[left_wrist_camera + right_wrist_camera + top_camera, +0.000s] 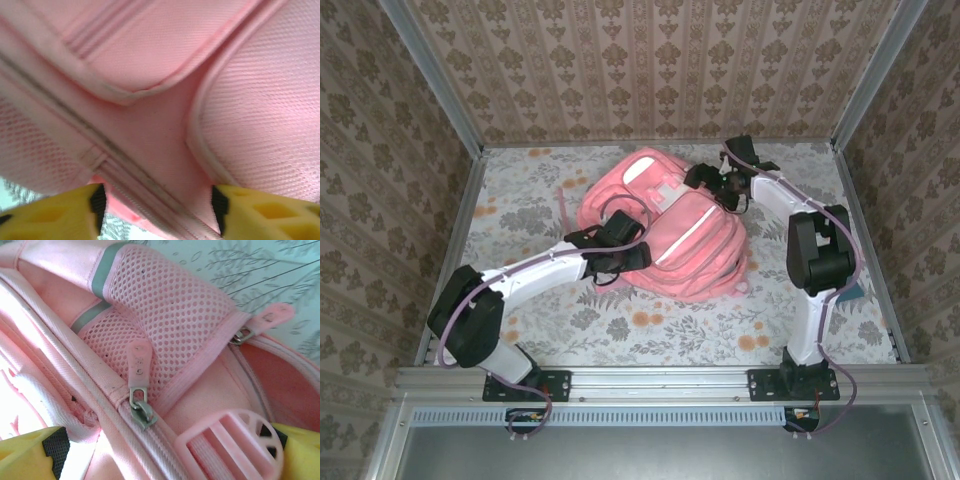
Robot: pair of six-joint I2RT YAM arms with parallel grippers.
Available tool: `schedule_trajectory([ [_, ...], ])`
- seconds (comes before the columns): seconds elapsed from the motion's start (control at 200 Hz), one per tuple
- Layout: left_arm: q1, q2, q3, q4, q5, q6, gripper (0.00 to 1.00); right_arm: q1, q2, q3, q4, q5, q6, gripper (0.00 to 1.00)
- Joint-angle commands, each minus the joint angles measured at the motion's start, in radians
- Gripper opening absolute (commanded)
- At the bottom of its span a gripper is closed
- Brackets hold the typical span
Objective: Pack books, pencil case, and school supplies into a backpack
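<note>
Handling the backpack (692, 238) should mean dealing with soft, limp cloth. It will likely sag and fold rather than keep its shape, it looks light for its bulk, and the woven fabric should not slip much. The surest holds are probably the hard or doubled parts: a zipper pull (138, 365) to draw the opening wide, or a piped seam edge to lift a flap. A broad panel would only bunch up between the fingers.

It is pink all over, with pale piping, quilted-looking front pockets, a mesh pocket (170, 325) banded in grey, and a round pink plastic buckle (230, 445) on a strap. It lies flat at the middle of the floral tabletop (570, 330), its long axis running from about 11 o'clock to 5 o'clock.

The left pincer (632, 252) sits at the bag's 9 o'clock edge. Its yellow fingers (50, 215) are spread apart, with a seam between two pockets lying just beyond them and nothing gripped.

The right pincer (712, 185) is at the bag's 1 o'clock corner, also parted. The buckle and the zipper lie between its fingertips (30, 455), neither of them clamped.
</note>
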Motion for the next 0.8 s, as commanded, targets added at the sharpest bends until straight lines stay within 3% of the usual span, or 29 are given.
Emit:
schedule_trajectory([
  [0.0, -0.016, -0.041, 0.074, -0.031, -0.056, -0.012, 0.74, -0.038, -0.164, -0.080, -0.128, 0.093, -0.033, 1.00],
  [0.095, -0.041, -0.037, 0.150, -0.093, -0.088, 0.063, 0.82, -0.094, -0.302, -0.199, -0.160, 0.150, -0.038, 1.00],
  [0.42, -0.146, 0.048, 0.365, -0.174, -0.154, 0.303, 0.89, -0.354, -0.680, -0.484, -0.329, 0.274, -0.068, 1.00],
  [0.62, -0.161, 0.086, 0.402, -0.144, -0.127, 0.328, 0.95, -0.512, -0.726, -0.574, -0.404, 0.340, -0.045, 1.00],
  [0.795, -0.166, 0.074, 0.406, -0.139, -0.126, 0.351, 0.98, -0.605, -0.655, -0.600, -0.396, 0.410, -0.019, 0.99],
])
